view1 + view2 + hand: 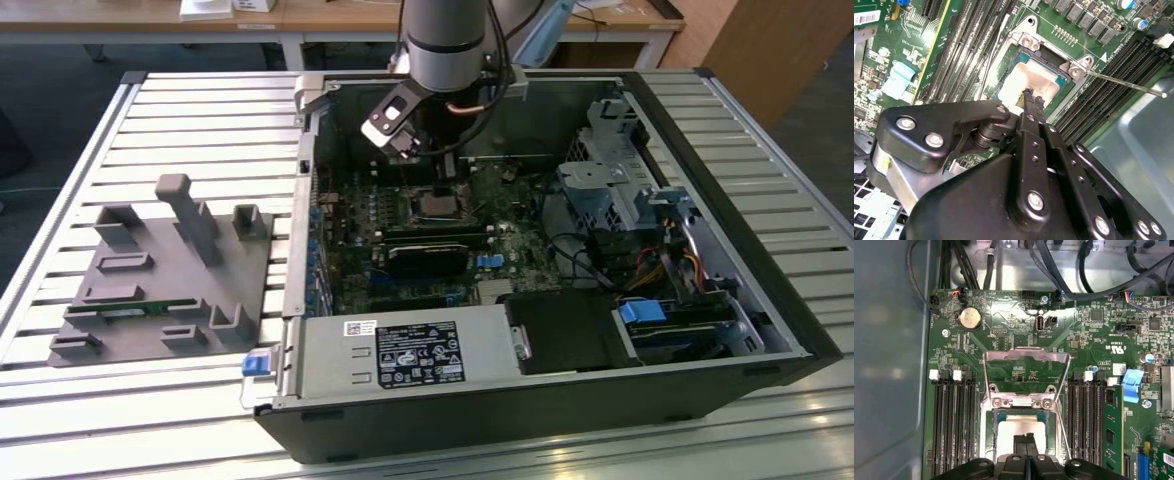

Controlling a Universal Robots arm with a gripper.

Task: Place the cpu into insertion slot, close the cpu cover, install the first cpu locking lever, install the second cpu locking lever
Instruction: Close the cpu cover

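From my console, the slatted surface (80, 400) carries the open case (400, 425) across the middle and right of the exterior view, with a grey fixture (160, 270) at the left. The arm (447, 40) drops in from the upper centre, straight over the board (514, 190), because the socket sits in the upper middle of the case.

In the first wrist view the cover (1024, 354) is swung back off the slot (989, 425). Bare board shows through its cut-out, and the slot is open from above. The cpu (1019, 432) lies flat inside the slot, silver face up. I judge the placing step done and the cover not yet closed.

My jaws are pressed together with nothing between them. Their tips are just above or on the cpu's face; I cannot tell which. Closed like that, they suit pushing rather than gripping.

In the second wrist view one lever (1124, 84) sticks out free beside the slot, unlatched so the cover can move.
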